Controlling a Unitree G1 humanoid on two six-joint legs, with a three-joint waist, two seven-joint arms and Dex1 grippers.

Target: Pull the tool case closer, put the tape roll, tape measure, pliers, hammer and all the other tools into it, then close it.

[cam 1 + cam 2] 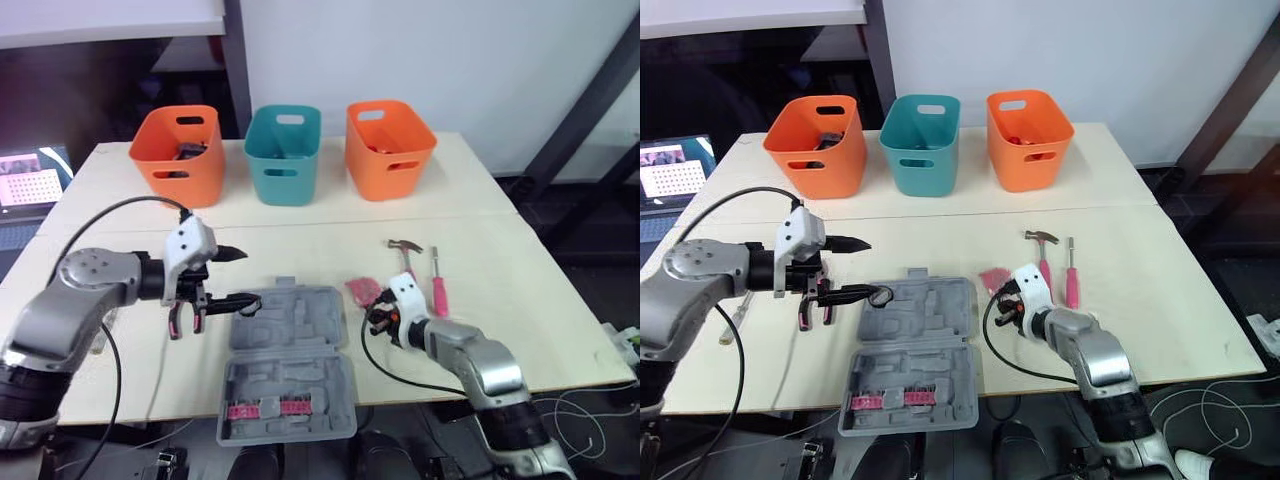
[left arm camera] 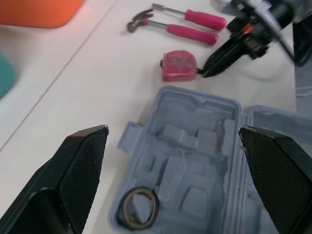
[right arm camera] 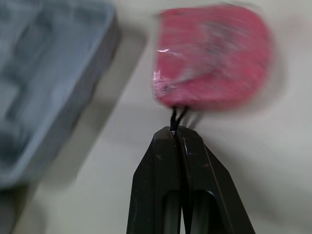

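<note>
Nearest: grey moulded plastic tool case (image 1: pixel 288 378), open flat. Its near half holds a strip of small pink bits (image 1: pixel 265 407).

Right claw (image 3: pixel 174 134), on the case's right side: the black fingers (image 3: pixel 156 185) are pressed together and pinch the thin black cord of the pink, rounded tape measure (image 3: pixel 212 53). The body of the measure sits just beyond the tips, apparently on the table, close beside the case's far right corner and not yet inside.

Left claw (image 2: pixel 173 130), over the case's far half: fingers spread wide, holding nothing. Directly below it, a dark tape roll (image 2: pixel 121 210) lies in a recess of the case.

Beyond the right claw: small hammer with pink handle (image 1: pixel 408 262) and pink-handled screwdriver (image 1: pixel 438 290), side by side on the table, apart from the case.

Farthest: three plastic bins in a row, an orange bin (image 1: pixel 182 152), a teal bin (image 1: pixel 285 155) and a second orange bin (image 1: pixel 390 148).

Step in hand, as I read it, is getting the tape measure into the case. Held by the cord, it will likely swing, so the lift should be slow and just high enough to clear the case wall. Best to aim for an empty recess and let the cord go only once the body rests. The left claw hangs over the same half, so the two need room.
</note>
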